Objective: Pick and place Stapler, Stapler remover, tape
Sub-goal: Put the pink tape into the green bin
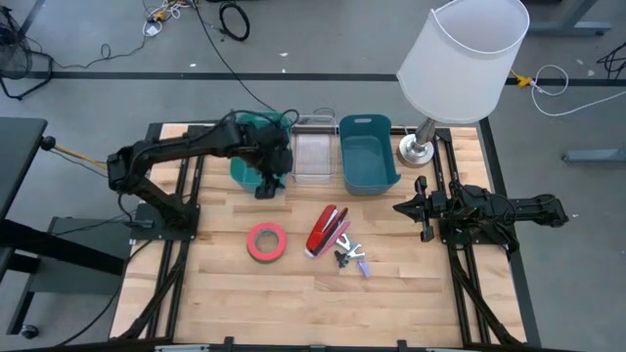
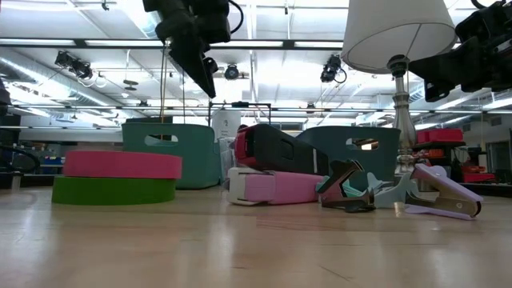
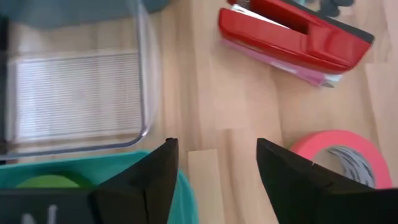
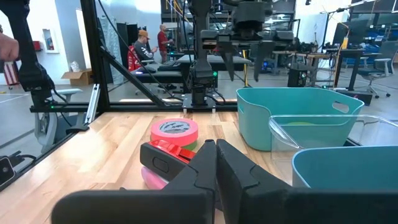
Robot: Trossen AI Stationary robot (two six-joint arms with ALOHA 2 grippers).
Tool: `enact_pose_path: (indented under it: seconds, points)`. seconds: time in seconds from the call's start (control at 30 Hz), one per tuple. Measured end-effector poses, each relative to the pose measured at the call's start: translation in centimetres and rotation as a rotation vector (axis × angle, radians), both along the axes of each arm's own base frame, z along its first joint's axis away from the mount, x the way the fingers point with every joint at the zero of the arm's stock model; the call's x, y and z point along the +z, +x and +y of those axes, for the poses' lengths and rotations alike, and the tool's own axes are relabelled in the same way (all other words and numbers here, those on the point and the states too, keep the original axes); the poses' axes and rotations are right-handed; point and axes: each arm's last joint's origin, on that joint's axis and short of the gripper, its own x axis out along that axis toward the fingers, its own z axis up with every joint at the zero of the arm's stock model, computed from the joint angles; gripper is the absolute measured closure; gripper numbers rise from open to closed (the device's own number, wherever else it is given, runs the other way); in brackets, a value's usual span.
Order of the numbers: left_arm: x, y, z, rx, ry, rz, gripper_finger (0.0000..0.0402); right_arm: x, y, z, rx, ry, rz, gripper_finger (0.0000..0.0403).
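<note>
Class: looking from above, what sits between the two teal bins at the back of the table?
A clear plastic bin sits between the left teal bin and the right teal bin, seen in the high view.

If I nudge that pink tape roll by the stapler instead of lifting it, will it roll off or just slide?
Probably slide. The pink tape roll lies flat on its face on the table, so rolling looks unlikely unless it gets tipped on edge. In the low view it seems to sit on a green roll, so a push may shift only the top one. It looks rigid and light.
</note>
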Motion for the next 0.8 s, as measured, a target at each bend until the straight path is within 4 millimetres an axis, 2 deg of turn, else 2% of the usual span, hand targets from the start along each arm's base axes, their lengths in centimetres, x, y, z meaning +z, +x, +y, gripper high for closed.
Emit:
enact_pose_path:
  seconds: [0.27, 0.8]
  points:
    - [0.0, 0.7, -2.7, -0.093, 0.000, 0.001, 0.0250, 0.0, 0.0, 0.0, 0.000, 0.000, 0.001, 0.0387]
    - [0.0, 1.4, -8.4, -0.267, -0.005, 0.003, 0.0334, 0.0, 0.0, 0.0, 0.000, 0.000, 0.000, 0.0387]
